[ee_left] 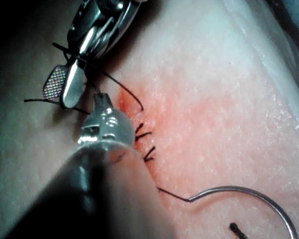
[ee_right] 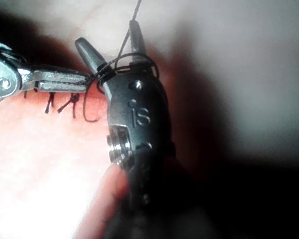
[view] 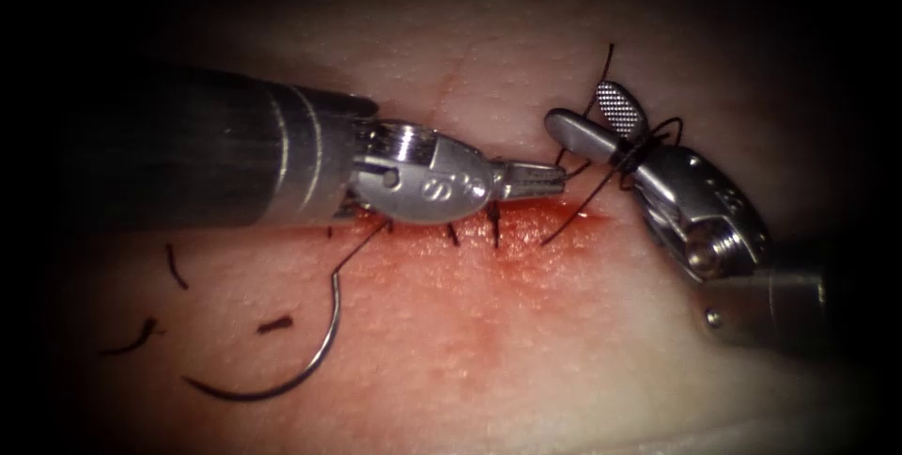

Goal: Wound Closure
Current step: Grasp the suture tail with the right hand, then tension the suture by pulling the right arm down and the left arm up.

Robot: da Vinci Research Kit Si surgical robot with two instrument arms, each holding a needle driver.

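Wound closure bench: thread looped on the spread right tool, left tool gripping thread, needle lying free.

The tissue (view: 526, 361) is pale, with red fluid (view: 470, 276) staining the band around the cut (view: 526, 215) at frame centre; beyond the tissue the surroundings are dark. The left tool (view: 554, 176) enters from the left, its jaws closed on the thread (view: 573, 206) just above the cut. The right tool (view: 601, 121), at upper right, has its jaws spread wide and grips nothing; thread loops wrap around the base of the jaws. Knotted stitches (view: 493, 220) cross the cut beneath the left tool. The needle (view: 310, 361) lies flat on the tissue at lower left, out of the tissue and held by neither tool. Cut ends of thread (view: 274, 324) lie near it.
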